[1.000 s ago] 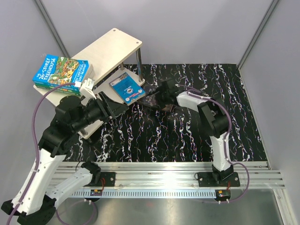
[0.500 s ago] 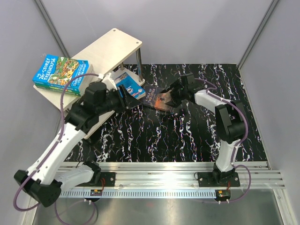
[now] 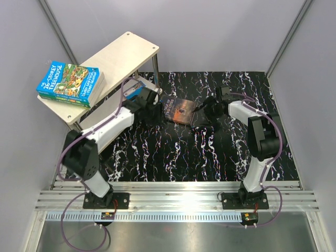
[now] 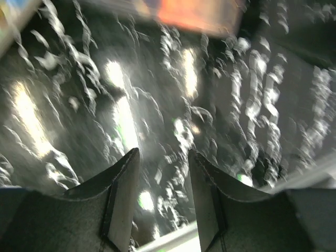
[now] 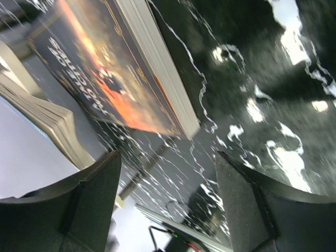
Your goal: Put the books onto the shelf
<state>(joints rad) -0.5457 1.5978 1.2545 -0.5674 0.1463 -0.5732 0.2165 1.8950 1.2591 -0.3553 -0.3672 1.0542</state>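
1. At the near edge both arms reach away from their bases over the black, white-veined worktop (image 3: 173, 152); the left has come up to one book's left side, and the right has drawn back from it to the right.
2. The left hand (image 3: 152, 109) sits just left of the dark book (image 3: 178, 109). The overhead view does not show how its fingers stand. Its own wrist view does: the fingers (image 4: 123, 194) are apart with only blurred worktop between them, holding nothing. A strip of orange cover shows at the top of that view.
3. The right hand (image 3: 201, 111) is just right of the same book. Its wrist view shows the fingers (image 5: 252, 205) spread wide and empty. Beyond them is the book's orange-and-black cover and its pale page edge, detail the overhead view lacks.
4. That wrist view also catches the fanned pages of a second book (image 5: 47, 121) at its left edge, though I cannot tell which book it is.
5. The dark book lies flat on the worktop between the two hands, near the shelf's right legs and not on the shelf.
6. Farther left stands the shelf (image 3: 118, 55), seen whole only from overhead. A blue book (image 3: 134, 91) peeks out on its lower board behind the left arm. The Treehouse books (image 3: 68, 81) are stacked on the left end of the top board.
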